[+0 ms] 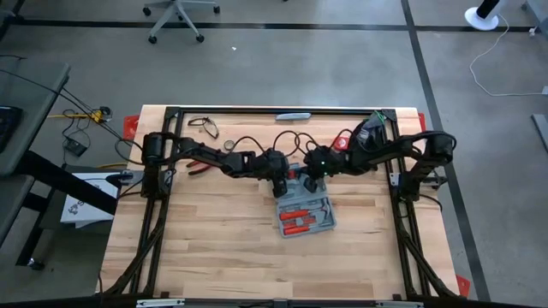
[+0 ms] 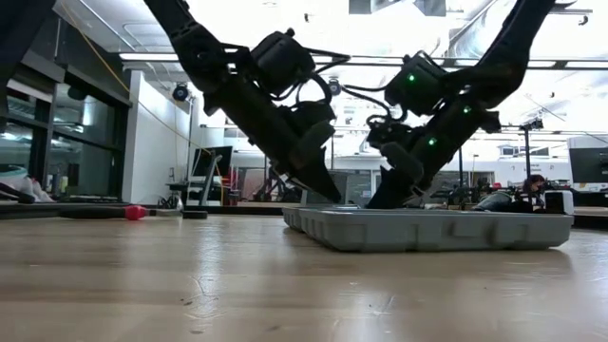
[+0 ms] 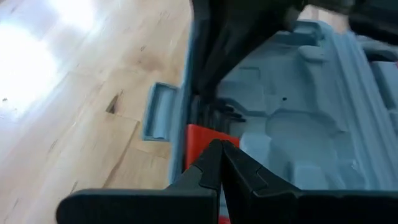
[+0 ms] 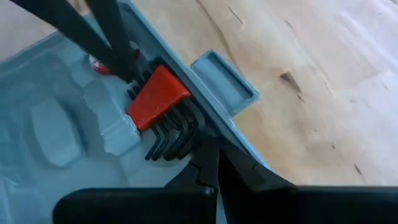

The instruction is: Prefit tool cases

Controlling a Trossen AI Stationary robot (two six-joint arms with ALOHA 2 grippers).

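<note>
On pale wood table [image 1: 214, 257], open blue-grey moulded plastic case [image 1: 306, 216], both pincers [image 1: 282, 184] [image 1: 315, 178] together above it.

1. The case [image 1: 305, 216] is blue-grey plastic, one even tone inside and on the latch [image 4: 225, 79].
2. The tools [image 1: 301, 219] in it have red handles; the hex keys [image 4: 171, 134] are black in a red holder [image 4: 157, 96].
3. The desk [image 1: 214, 248] is pale wood in strips, with darker grain streaks and small knots.
4. The arms [image 1: 223, 158] are black, with green lights on the right one; both grippers, left [image 3: 219, 163] and right [image 4: 208, 163], are black.
5. The desk frame [image 1: 257, 111] is black, with red corner pieces [image 1: 128, 126].
6. The floor [image 1: 282, 60] is grey with dark lines.
</note>
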